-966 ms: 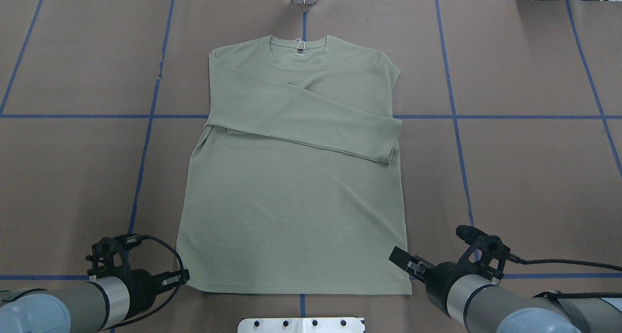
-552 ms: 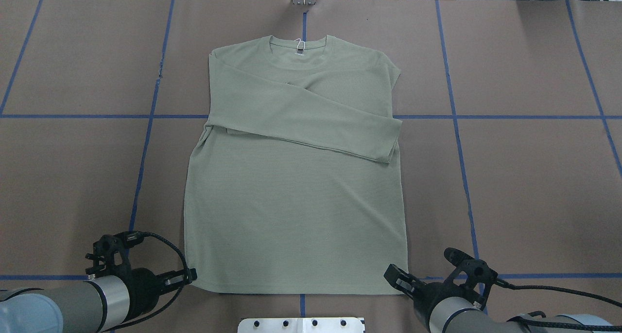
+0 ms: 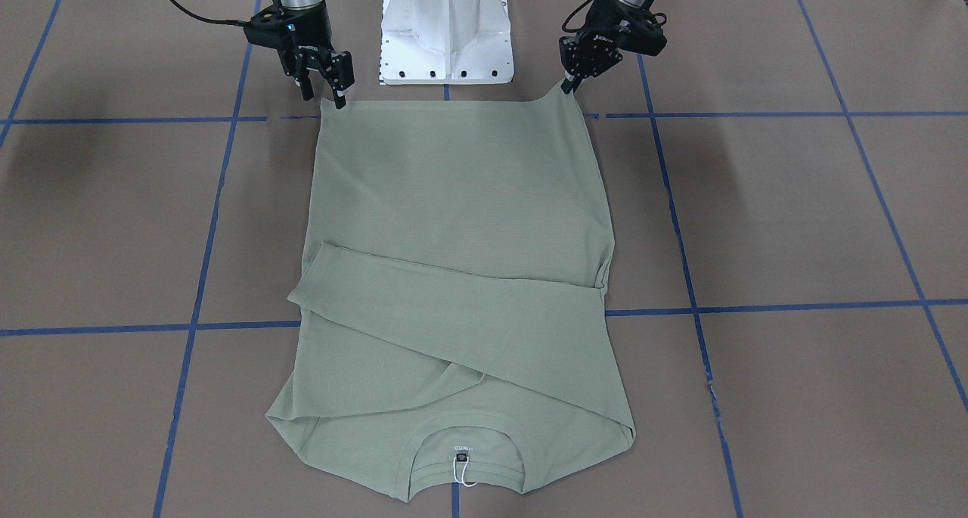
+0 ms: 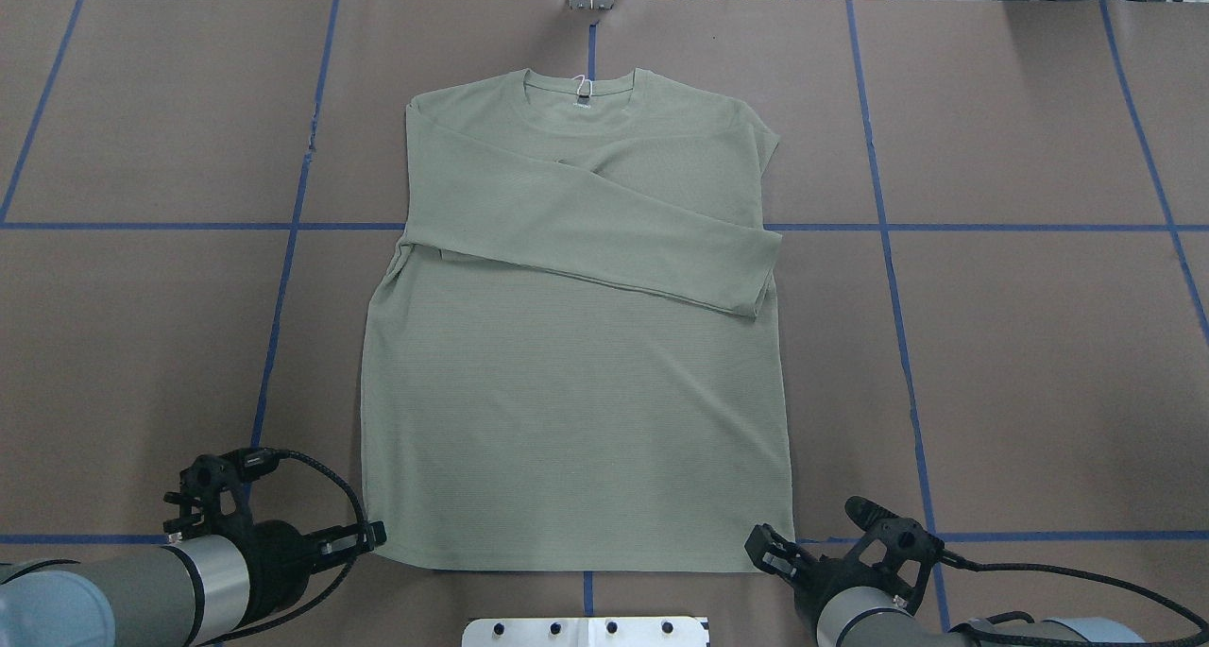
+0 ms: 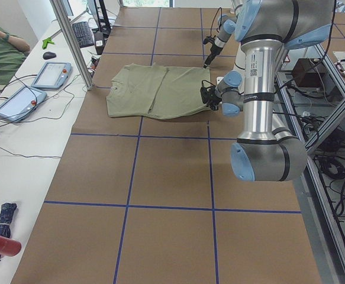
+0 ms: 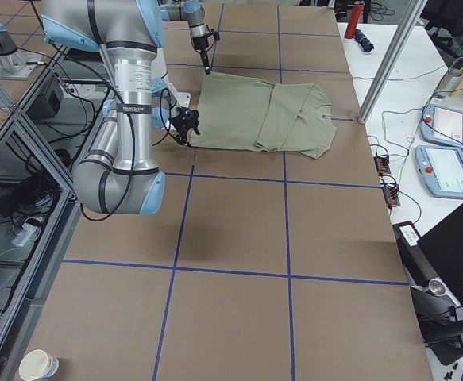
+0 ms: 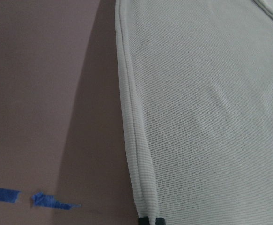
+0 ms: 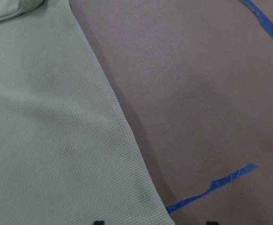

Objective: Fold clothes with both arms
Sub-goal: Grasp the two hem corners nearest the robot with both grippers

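Left pincer (image 3: 567, 85) pinching one hem corner of shirt (image 3: 454, 223), right pincer (image 3: 325, 97) spread astride the other: lopsided lift, dragging hem askew over counter (image 3: 794, 215), likely if raised before closing.

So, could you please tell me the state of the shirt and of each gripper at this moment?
shirt: lying flat, sleeves folded across the chest.
left gripper: shut on one hem corner, which is slightly raised.
right gripper: open, straddling the other hem corner.

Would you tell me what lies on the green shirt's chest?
Its two long sleeves, folded across the pale sage-green knit shirt; the chest fabric beneath them is hidden.
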